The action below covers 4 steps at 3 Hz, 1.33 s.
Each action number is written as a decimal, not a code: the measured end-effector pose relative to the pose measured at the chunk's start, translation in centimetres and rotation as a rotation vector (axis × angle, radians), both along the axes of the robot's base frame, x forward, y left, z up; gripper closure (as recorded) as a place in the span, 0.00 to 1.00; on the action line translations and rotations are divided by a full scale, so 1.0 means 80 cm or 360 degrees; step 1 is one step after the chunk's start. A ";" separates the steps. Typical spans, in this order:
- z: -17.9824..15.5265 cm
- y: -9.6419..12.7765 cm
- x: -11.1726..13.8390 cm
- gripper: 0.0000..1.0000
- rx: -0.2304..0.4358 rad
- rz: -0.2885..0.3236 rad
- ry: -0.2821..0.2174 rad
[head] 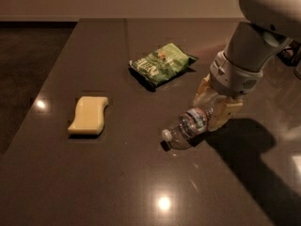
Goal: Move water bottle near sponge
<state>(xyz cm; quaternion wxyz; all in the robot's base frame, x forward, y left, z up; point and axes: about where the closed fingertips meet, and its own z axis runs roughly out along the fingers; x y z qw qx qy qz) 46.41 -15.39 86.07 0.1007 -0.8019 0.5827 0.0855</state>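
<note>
The gripper (212, 108), at the right of the table (141, 187), is still closing on the bottom end of the water bottle (187, 126), which lies on its side well apart from the sponge (88, 115), so grasping must finish before the next move can carry the bottle left to it.

On the dark worktop (117, 182) the water bottle (187, 127) lies on its side right of centre, its white cap pointing toward the near left and its base end lying between the pale jaws of the gripper (210, 111), which comes down from the grey arm (247, 51) at the right and closes against it from both sides. The pale yellow sponge (88, 115) lies flat well apart to the left. A green snack bag (162, 63) rests farther back, between them.
</note>
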 end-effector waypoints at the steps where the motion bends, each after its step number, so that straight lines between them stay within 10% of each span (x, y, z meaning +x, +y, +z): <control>1: 0.016 0.022 0.010 0.89 -0.0016 -0.0096 0.0005; 4: 0.032 0.117 0.063 1.00 0.0048 -0.0452 0.0042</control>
